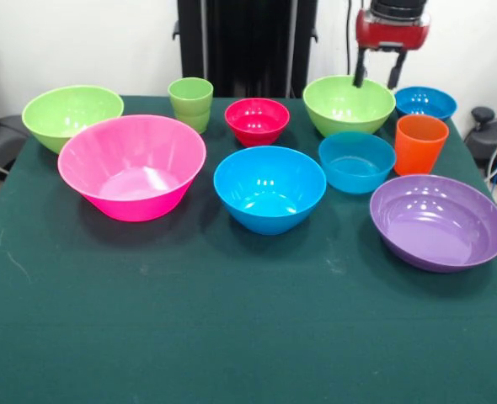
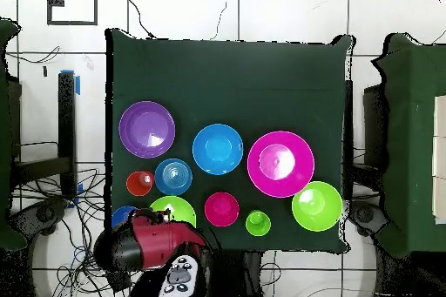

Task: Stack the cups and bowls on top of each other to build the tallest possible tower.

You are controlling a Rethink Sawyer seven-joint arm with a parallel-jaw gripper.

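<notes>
My gripper [image 1: 376, 77] is open and empty. It hangs over the far rim of a light green bowl [image 1: 347, 103] at the back right. It also shows in the overhead view [image 2: 150, 216], under the red arm head. A small blue bowl [image 1: 424, 103], the orange cup [image 1: 420, 143] and a mid-size blue bowl [image 1: 357, 160] stand close by. The wide purple bowl [image 1: 438, 220] is at the front right. A large blue bowl [image 1: 269, 187] sits mid-table, with the large pink bowl [image 1: 133, 166] to its left. The small red bowl [image 1: 257, 119], nested light green cups [image 1: 191, 103] and a second green bowl [image 1: 72, 114] stand along the back.
The dark green table cloth [image 1: 232, 337] runs bare toward the camera. The robot's black pedestal [image 1: 247, 46] stands behind the table. In the overhead view, the arm [image 2: 161, 243] covers part of the small blue bowl [image 2: 120, 217]. Cables lie on the floor [image 2: 61, 224].
</notes>
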